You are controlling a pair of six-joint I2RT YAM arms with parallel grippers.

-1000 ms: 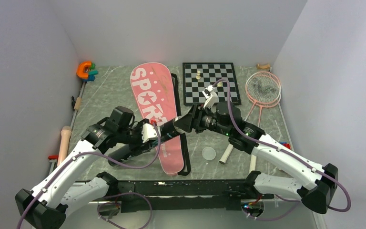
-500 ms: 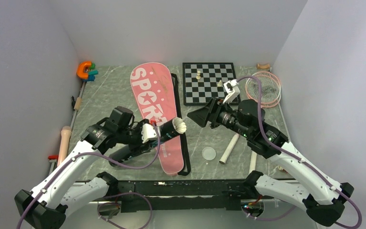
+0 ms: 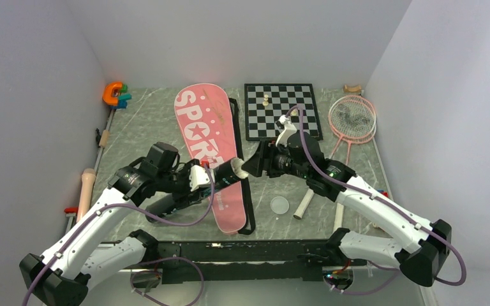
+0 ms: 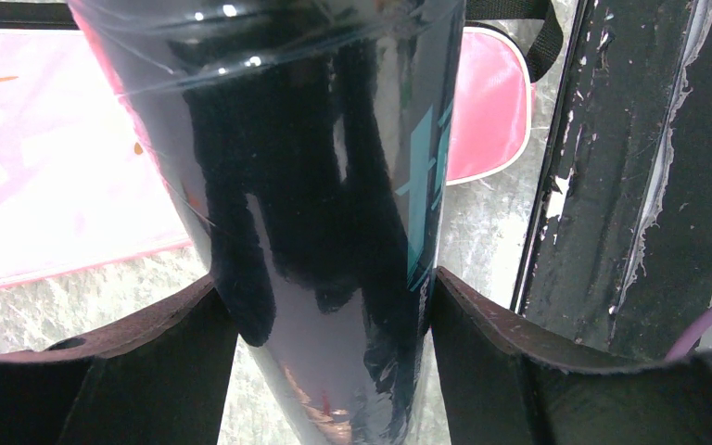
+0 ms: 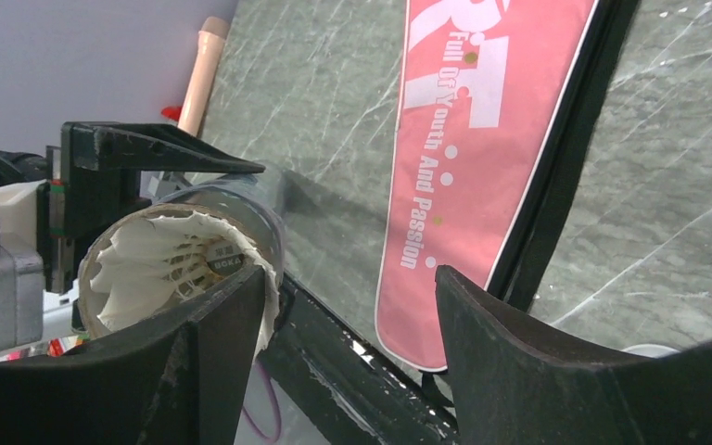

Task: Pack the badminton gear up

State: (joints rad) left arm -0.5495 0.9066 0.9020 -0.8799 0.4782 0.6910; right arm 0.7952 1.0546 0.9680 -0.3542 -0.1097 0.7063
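My left gripper (image 3: 209, 175) is shut on the long black tube (image 3: 228, 171) and holds it tilted above the near end of the pink "SPORT" bag (image 3: 207, 143). In the left wrist view the tube (image 4: 324, 185) fills the gap between the fingers of the left gripper (image 4: 334, 324). A white shuttlecock (image 5: 167, 264) sits inside the tube's open mouth. My right gripper (image 3: 253, 166) is open and empty right at that mouth; its left finger (image 5: 213, 352) is beside the rim. Two pink rackets (image 3: 352, 118) lie at the back right.
A chessboard (image 3: 281, 109) lies behind the right arm. A clear round lid (image 3: 280, 204) lies by a racket handle (image 3: 304, 204). An orange C-shaped toy (image 3: 111, 94) is at the back left. A wooden peg (image 3: 87, 190) lies at the left edge.
The right gripper drew back to the right half a second ago, leaving a shuttlecock sticking out of the tube. It has now come back to the tube's mouth. The left arm held still.
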